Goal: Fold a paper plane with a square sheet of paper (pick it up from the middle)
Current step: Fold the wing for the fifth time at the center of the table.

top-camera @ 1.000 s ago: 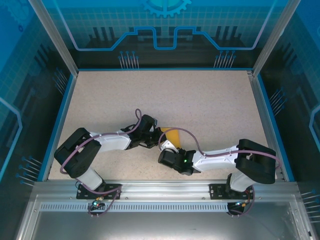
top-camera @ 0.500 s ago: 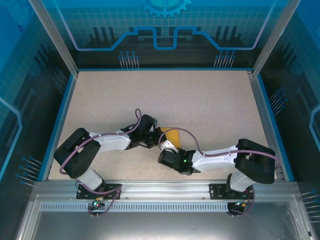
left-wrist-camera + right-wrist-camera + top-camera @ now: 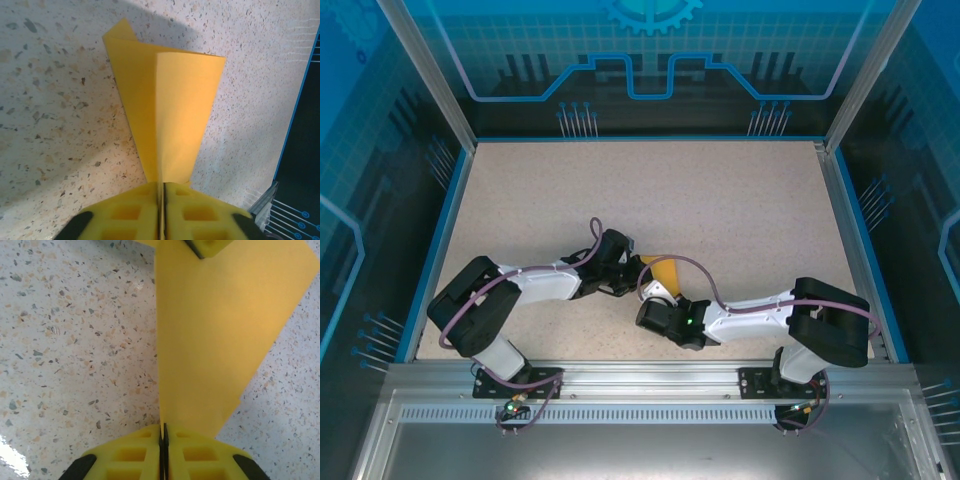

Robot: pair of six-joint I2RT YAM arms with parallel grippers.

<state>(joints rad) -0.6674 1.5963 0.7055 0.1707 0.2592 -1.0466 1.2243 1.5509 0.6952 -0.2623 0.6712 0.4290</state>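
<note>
The square sheet of paper (image 3: 666, 270) is orange-yellow and folded into a tapering wedge, lying low over the table between the two grippers. Whether it has the shape of the paper plane I cannot tell. In the left wrist view the paper (image 3: 170, 105) narrows into my left gripper (image 3: 161, 186), whose yellow jaws are shut on its narrow end. In the right wrist view the paper (image 3: 215, 335) runs down into my right gripper (image 3: 162, 427), shut on its creased edge. The left gripper's fingertip (image 3: 207, 246) touches the paper's far end there. From above, the left gripper (image 3: 638, 268) and right gripper (image 3: 658, 292) nearly meet.
The speckled beige table (image 3: 720, 200) stretches wide behind and to both sides of the arms. A blue rim (image 3: 840, 200) and metal frame posts bound it. The table's right edge (image 3: 295, 125) lies well away from the paper in the left wrist view.
Both arms stay almost still in the top view. The yellow patch showing between the grippers looks the same as before.
</note>
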